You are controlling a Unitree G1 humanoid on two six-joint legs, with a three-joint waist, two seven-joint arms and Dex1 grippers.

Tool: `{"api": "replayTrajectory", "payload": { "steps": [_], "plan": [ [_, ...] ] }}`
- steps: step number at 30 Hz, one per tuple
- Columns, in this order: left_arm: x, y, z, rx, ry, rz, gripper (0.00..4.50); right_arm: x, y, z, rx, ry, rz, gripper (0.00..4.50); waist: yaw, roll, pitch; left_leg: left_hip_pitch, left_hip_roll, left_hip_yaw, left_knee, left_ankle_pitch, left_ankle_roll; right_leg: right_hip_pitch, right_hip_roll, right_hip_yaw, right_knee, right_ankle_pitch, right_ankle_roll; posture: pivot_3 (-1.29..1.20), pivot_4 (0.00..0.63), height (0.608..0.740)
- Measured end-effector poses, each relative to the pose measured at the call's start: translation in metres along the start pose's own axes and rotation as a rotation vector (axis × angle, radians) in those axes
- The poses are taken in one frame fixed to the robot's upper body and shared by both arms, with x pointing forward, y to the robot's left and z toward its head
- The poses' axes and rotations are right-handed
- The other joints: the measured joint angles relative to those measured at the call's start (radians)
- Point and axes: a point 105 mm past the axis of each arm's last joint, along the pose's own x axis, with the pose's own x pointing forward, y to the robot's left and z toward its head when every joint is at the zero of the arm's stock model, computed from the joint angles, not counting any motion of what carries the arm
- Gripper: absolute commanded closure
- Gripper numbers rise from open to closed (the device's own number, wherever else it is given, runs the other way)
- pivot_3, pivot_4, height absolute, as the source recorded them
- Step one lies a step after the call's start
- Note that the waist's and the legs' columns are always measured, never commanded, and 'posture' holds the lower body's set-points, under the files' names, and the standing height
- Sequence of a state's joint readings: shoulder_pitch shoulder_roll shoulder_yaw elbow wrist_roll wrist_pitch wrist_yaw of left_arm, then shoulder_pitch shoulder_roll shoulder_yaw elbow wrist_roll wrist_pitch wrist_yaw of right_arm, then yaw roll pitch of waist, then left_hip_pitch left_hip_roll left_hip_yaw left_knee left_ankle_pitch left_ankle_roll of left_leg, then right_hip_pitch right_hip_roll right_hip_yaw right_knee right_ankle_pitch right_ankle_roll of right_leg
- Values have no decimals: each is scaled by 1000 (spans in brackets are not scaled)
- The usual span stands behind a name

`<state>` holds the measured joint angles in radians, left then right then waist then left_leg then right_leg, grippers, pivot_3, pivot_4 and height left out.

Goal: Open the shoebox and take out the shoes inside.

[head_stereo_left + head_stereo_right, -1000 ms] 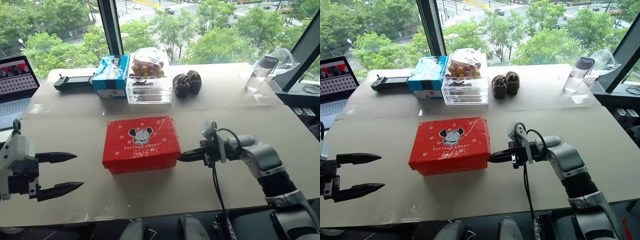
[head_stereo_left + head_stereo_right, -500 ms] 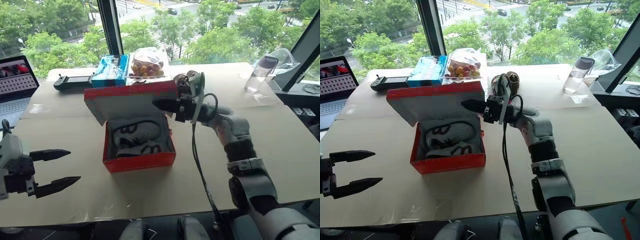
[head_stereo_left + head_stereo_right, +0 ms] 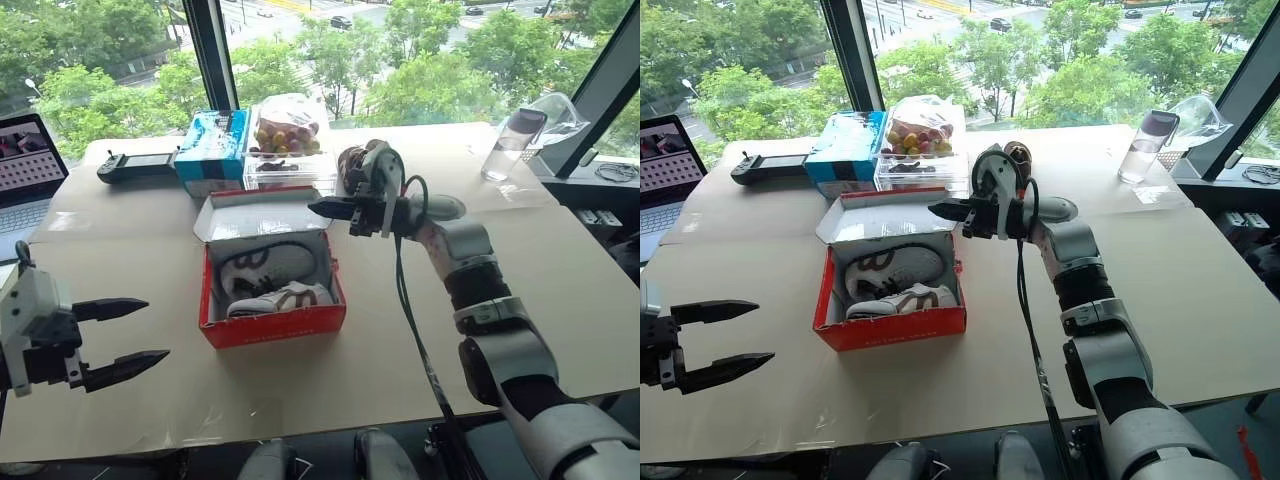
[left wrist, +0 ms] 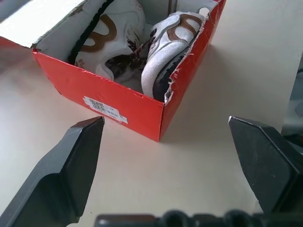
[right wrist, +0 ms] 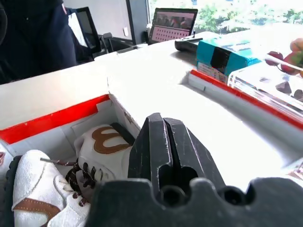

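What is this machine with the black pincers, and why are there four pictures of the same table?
It is a robot with two arms, and each arm ends in a pincer called a gripper. Two pictures come from cameras in its head, looking down at the table. The other two come from small cameras on its wrists, so you see the black fingers up close.

On the table sits a red shoebox with its lid open, and two white-and-grey shoes lie inside. Behind it are a blue carton, a clear box of fruit, a small dark brown pair of shoes, a black controller, a laptop and a water bottle.

The right gripper is shut, with its tip at the lid. The left gripper is open and holds nothing.
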<state>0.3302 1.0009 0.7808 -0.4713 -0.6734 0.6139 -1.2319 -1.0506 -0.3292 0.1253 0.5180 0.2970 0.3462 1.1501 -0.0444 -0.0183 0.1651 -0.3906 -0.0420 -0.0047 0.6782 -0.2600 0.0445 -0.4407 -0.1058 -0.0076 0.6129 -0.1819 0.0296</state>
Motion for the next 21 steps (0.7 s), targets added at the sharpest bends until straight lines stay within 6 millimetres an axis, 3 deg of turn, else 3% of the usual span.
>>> {"api": "replayTrajectory", "payload": {
  "steps": [1, 4, 8, 15, 19, 21],
  "plan": [
    [1, -1, 0, -1, 0, -6, 0, -2, 7, 3, -22, 29, 55, 4472, -1, 0, 0, 0, 0, 0, 0, 0, 0, 0, 0, 0, 0, 0, 0, 0, 150, 740],
    [9, -4, -3, -9, 2, -42, 0, -6, 32, 4, -23, 114, 229, 3757, -1, 0, 0, 1, 1, 1, 0, -1, 0, 0, 0, 0, 0, 0, 0, 0, 150, 740],
    [19, -5, -1, 2, -6, -79, 0, 1, 57, -5, -17, 201, 403, 2370, 1, 0, 0, 1, 2, 1, 1, 0, 0, 0, 1, 0, 0, 0, -1, 0, 150, 740],
    [24, -4, 2, 28, -11, -96, 0, 26, 68, -23, -20, 335, 481, 39, -1, 0, 0, 1, 2, 2, 0, -1, -1, -2, 1, -1, 1, 1, -1, 0, 150, 740],
    [25, -2, 5, 34, -24, -85, 0, 36, 55, -38, 6, 428, 403, 39, 3, 0, 0, 0, 2, 2, 1, -1, -2, -2, 0, -1, 1, 1, -2, 0, 150, 740],
    [24, 1, 9, 45, -41, -70, 0, 37, 44, -36, 24, 485, 350, 39, 4, 0, 0, -1, 2, 2, 0, 0, -3, -4, 0, -1, 1, 1, -2, 0, 150, 740]
  ]
}}
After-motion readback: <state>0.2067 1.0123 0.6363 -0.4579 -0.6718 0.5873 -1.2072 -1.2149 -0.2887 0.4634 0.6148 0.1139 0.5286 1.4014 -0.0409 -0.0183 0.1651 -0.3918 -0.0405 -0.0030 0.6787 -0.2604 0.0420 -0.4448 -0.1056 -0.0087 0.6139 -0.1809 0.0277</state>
